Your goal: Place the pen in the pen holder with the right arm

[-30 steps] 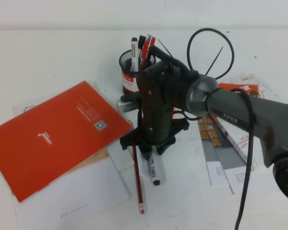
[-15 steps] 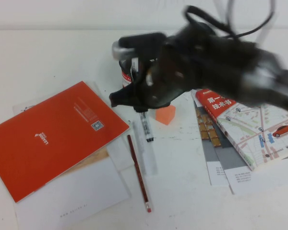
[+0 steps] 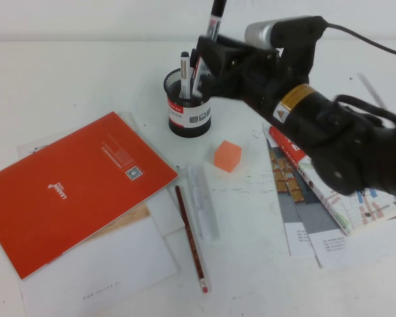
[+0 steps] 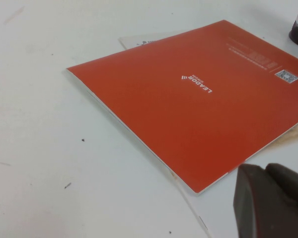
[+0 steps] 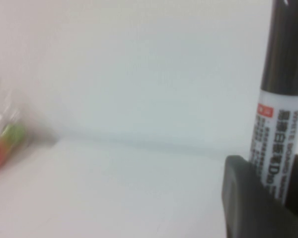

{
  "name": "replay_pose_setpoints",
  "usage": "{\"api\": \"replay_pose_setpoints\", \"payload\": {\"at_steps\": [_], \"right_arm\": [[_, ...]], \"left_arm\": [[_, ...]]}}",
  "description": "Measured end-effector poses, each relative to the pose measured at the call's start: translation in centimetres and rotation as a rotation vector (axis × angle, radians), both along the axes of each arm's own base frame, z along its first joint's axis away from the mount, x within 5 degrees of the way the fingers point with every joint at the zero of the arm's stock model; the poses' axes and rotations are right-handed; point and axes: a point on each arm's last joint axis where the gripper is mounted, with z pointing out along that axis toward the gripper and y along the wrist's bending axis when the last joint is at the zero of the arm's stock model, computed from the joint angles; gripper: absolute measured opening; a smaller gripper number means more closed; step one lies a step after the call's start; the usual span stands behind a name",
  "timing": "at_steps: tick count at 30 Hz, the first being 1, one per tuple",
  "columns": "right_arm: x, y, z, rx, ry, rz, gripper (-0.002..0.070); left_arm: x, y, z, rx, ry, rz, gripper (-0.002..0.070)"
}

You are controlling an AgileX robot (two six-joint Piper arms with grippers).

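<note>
My right gripper [image 3: 208, 61] is shut on the pen [image 3: 216, 18] and holds it nearly upright, black cap up, right over the pen holder [image 3: 189, 113]. The pen's lower end sits at the cup's rim among the other pens; whether it is inside I cannot tell. The holder is a black mesh cup with a red-and-white band, at the table's far middle. In the right wrist view the pen [image 5: 280, 124] stands between my right gripper's [image 5: 274, 186] dark fingers [image 5: 246, 198]. My left gripper [image 4: 272, 206] hovers low by the red notebook's corner, its fingers together and empty.
A red notebook [image 3: 72, 185] lies on white papers [image 3: 99, 271] at the left. A dark-red pencil [image 3: 190, 239] and a translucent tube [image 3: 203, 201] lie in the middle. An orange cube [image 3: 228, 156] sits near the holder. Map brochures [image 3: 330, 191] lie at the right.
My right gripper took the pen off the table beside the pencil, lifted it and swung it upright over the pen holder. The orange cube is uncovered now.
</note>
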Motion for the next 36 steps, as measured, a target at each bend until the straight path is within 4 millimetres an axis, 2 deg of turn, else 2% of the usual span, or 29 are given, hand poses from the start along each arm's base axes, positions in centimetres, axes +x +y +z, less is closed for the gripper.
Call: {"api": "replay_pose_setpoints", "payload": {"at_steps": [3,8,15,18,21,24,25,27,28,30,34,36], "right_arm": [[2.7,0.6,-1.4,0.011,-0.04,-0.055,0.0116],[6.8,3.0,-2.2,-0.046,-0.108,-0.085,0.0116],[10.7,5.0,-5.2,-0.11,-0.069,-0.104,0.0125],[11.4,5.2,-6.2,-0.117,-0.043,-0.113,0.0209],[11.8,4.8,-6.5,-0.082,0.008,-0.148,0.0334],[12.0,4.6,-6.5,-0.053,0.038,-0.169,0.0364],[11.9,4.6,-6.1,-0.059,0.047,-0.168,0.0337],[11.6,4.4,-5.2,-0.09,0.08,-0.162,0.0218],[11.3,4.3,-4.4,-0.11,0.109,-0.157,0.0137],[10.3,4.0,-2.5,-0.16,0.169,-0.144,0.0052],[6.9,3.0,2.8,-0.208,0.158,-0.113,-0.0005],[4.5,2.5,4.3,-0.226,0.133,-0.092,-0.0012]], "left_arm": [[0.0,0.0,0.0,0.0,0.0,0.0,-0.0003],[0.0,0.0,0.0,0.0,0.0,0.0,-0.0003],[0.0,0.0,0.0,0.0,0.0,0.0,-0.0003],[0.0,0.0,0.0,0.0,0.0,0.0,-0.0002],[0.0,0.0,0.0,0.0,0.0,0.0,-0.0003],[0.0,0.0,0.0,0.0,0.0,0.0,-0.0003],[0.0,0.0,0.0,0.0,0.0,0.0,-0.0003],[0.0,0.0,0.0,0.0,0.0,0.0,-0.0003],[0.0,0.0,0.0,0.0,0.0,0.0,-0.0003],[0.0,0.0,0.0,0.0,0.0,0.0,-0.0003],[0.0,0.0,0.0,0.0,0.0,0.0,-0.0003],[0.0,0.0,0.0,0.0,0.0,0.0,-0.0003]]}}
